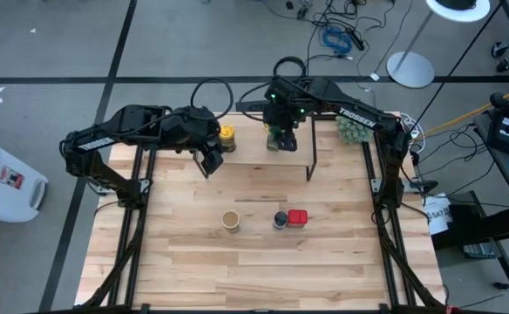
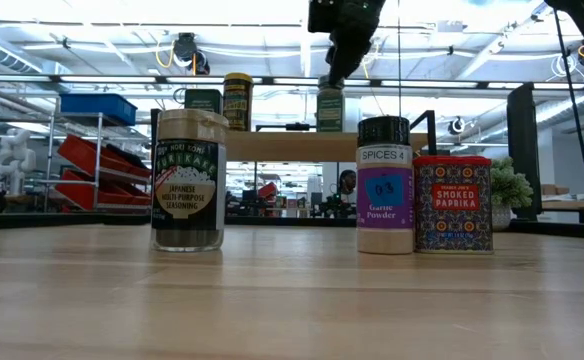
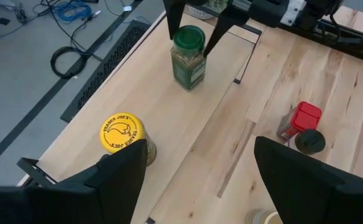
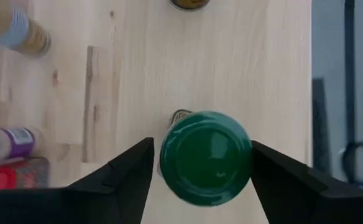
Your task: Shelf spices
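1. Grey floor with loose cables surrounds the butcher-block bench (image 1: 193,262); the low view looks across it into a bright workshop with red and blue bins on racks.
2. Along the bench's 12 o'clock edge stands the shelf (image 1: 263,166), a pale wooden board on thin black legs.
3. On that board the green-lidded jar (image 4: 205,157) stands upright, with the yellow-lidded jar (image 3: 123,132), its lid reading "Trader Joe's", toward its 9 o'clock.
4. Right tool (image 4: 201,163) straddles the green lid, fingers (image 4: 128,168) parted with slim gaps either side.
5. Left tool (image 3: 197,171) hangs open, empty, near the yellow lid.
6. Mid-bench stand the tan-lidded jar (image 2: 187,180) ("Japanese Multi-Purpose Seasoning"), black-lidded jar (image 2: 385,185) ("Garlic Powder") and red square tin (image 2: 453,203) ("Smoked Paprika").
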`<state>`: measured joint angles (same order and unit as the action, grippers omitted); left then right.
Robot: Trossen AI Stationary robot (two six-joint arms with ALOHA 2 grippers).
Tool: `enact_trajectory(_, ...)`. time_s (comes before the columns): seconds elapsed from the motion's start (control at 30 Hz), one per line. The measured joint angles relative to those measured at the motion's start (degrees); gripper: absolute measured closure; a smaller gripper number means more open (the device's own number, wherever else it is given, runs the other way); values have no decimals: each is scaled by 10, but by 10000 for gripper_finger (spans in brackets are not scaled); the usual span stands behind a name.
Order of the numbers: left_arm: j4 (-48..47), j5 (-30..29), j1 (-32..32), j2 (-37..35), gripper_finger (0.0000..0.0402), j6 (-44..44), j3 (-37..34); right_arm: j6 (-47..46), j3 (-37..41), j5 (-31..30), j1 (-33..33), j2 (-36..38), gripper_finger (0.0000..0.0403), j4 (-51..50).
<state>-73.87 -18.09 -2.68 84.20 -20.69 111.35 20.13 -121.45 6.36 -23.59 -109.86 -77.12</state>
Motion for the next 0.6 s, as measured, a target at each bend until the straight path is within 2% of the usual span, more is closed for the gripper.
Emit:
enact_trajectory(0.3, 0, 0, 0, 0, 98, 0, 0, -105, 0, -5, 0, 0, 136, 1)
enact_trajectory(0.6, 0, -1, 0, 0, 98, 1, 0, -129, 0, -6, 0, 0, 161, -10)
